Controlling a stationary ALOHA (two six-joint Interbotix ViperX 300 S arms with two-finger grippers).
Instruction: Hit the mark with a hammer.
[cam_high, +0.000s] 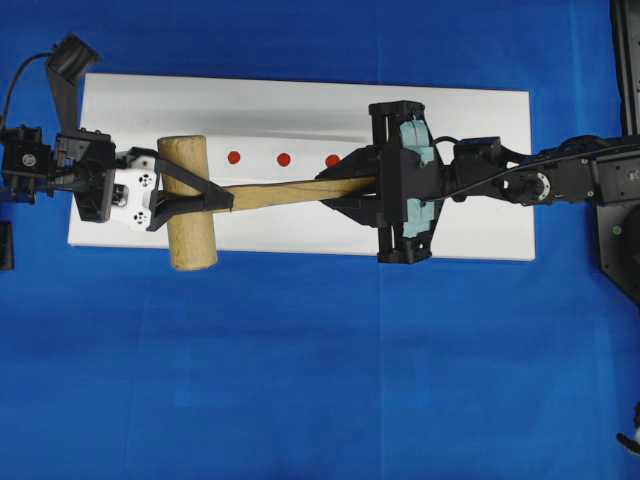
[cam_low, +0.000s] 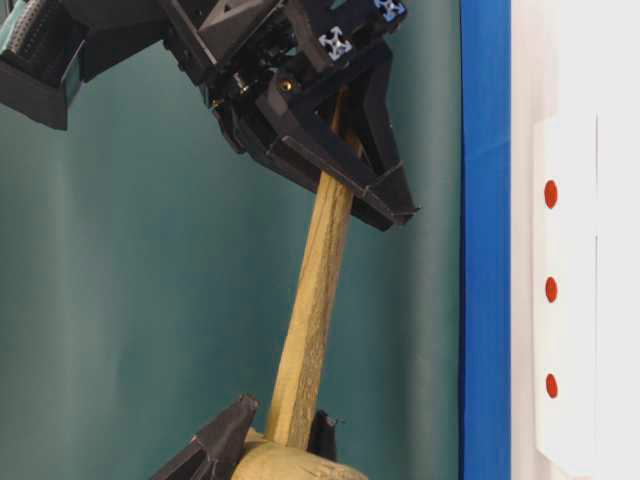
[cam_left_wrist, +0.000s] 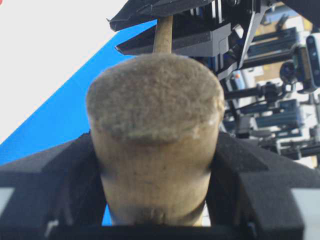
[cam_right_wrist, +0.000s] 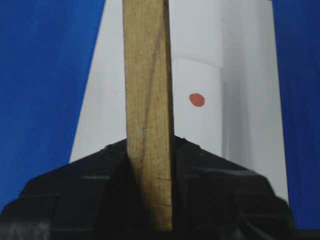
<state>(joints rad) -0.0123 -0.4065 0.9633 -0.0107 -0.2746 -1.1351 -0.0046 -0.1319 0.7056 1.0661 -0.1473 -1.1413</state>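
Item: hammer (cam_high: 190, 203), wooden mallet, lifted clear of the white board (cam_high: 480, 110) and shared by both arms. Left gripper (cam_high: 185, 200): fingers closed around the thick cylindrical head, one pad pressed to each side of it in the left wrist view. Right gripper (cam_high: 350, 185): fingers clamped on the squared handle toward its free end. The head hangs over the board's left end, reaching from well short of the far edge to past the near edge. Item: three red dots in a row along the board's far half, between the head and the right gripper; the mark among them cannot be singled out by size from overhead, and the rightmost dot (cam_high: 332, 160) lies just beside the right gripper's fingers. Risks, as judgement: with both arms gripping, an uncoordinated move could twist the handle or wrench it loose; a swing begun from here may land on the wrong dot, or the head may slip in the pads. Containers: none in view.
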